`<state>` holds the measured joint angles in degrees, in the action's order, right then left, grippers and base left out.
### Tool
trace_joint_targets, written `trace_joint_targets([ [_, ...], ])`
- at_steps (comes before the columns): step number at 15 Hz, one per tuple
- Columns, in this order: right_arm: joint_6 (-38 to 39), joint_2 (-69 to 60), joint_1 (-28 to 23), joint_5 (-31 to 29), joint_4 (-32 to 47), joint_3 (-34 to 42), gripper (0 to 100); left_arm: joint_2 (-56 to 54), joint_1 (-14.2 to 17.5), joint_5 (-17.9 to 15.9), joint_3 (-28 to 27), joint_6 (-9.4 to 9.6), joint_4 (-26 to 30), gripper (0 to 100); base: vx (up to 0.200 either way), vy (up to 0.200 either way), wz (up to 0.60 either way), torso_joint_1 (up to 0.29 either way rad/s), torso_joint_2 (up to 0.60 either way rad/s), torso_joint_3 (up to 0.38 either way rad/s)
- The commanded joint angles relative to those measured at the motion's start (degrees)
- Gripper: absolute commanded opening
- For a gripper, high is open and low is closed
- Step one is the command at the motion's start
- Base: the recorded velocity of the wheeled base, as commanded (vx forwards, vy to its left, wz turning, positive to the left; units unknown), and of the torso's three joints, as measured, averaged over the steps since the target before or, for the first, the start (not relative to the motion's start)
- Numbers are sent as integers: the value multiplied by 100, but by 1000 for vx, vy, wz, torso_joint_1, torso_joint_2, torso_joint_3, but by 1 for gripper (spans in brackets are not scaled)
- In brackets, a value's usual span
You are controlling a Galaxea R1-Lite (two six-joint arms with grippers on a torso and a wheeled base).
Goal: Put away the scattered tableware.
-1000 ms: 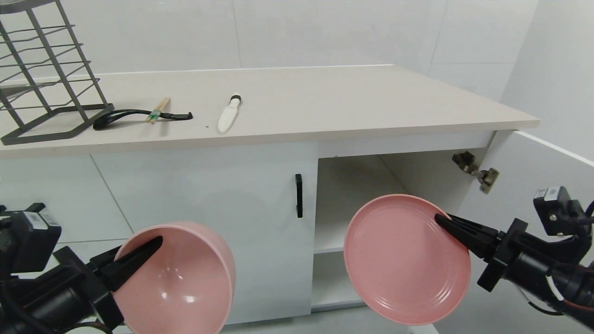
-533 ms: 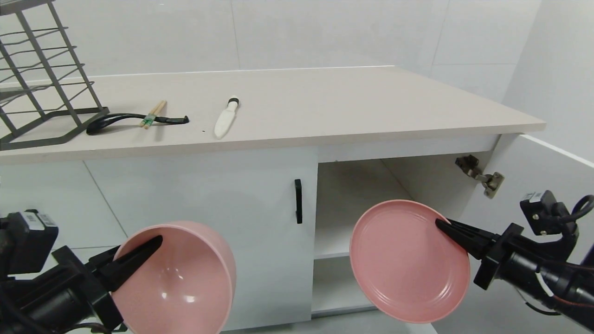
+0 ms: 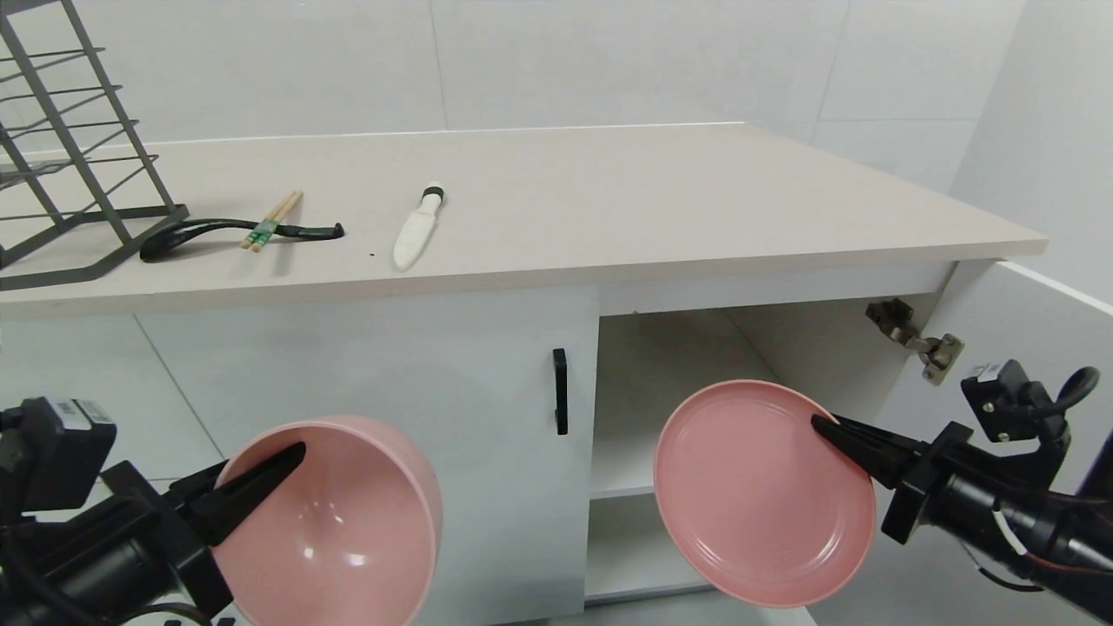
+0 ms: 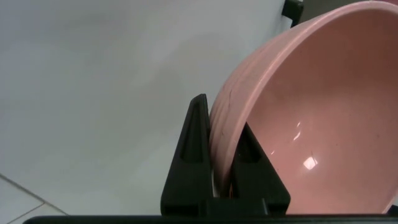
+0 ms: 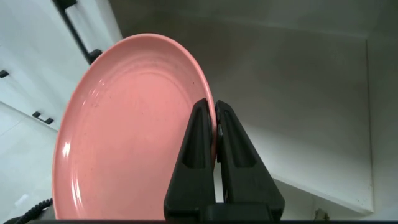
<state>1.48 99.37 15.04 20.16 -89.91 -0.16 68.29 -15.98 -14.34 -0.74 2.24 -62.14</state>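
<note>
Currently: pink bowl and pink plate in hand at the open cabinet; utensils lie on the counter.
Item one, pink bowl [image 3: 348, 530]: pinched at its rim by the left gripper [image 3: 291, 454], one finger inside and one outside, carried tipped on edge, low before the shut cabinet door [image 3: 391, 391]. Item two, pink plate [image 3: 756, 496]: clamped at its rim by the right gripper [image 3: 822, 423], held near upright, directly before the open compartment [image 3: 669, 365] and above the inner shelf [image 3: 622, 474]. The rim grip probably leaves each dish's underside free for setting down inside. Open door [image 3: 1035, 330]: swung aside at the right. On the countertop [image 3: 609, 200], not yet stowed: black ladle [image 3: 200, 230] with chopsticks [image 3: 271, 220] across its handle, white knife [image 3: 416, 228] near them, wire dish rack [image 3: 78, 156] at the left end.
</note>
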Motion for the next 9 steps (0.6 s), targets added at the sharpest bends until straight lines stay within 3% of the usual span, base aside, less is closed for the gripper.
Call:
trace_joint_targets([
  [1, 2, 65, 7, 5, -9, -2, 0, -18, -63, 10, 30, 4, 0, 0, 0, 0, 0, 0, 0, 0],
  [3, 2, 74, -1, -4, -9, -2, 0, -220, -467, 1, 57, 22, 17, 0, 100, -100, 0, 1, 1, 4],
  [5, 2, 206, -37, -4, -9, -2, 0, -246, -529, 1, 48, 162, 52, 0, 0, 0, 0, 0, 0, 0],
  [9, 11, 716, -124, 5, -9, -116, 0, -88, -643, 1, -251, 268, 17, 0, 0, 0, 0, 0, 0, 0],
])
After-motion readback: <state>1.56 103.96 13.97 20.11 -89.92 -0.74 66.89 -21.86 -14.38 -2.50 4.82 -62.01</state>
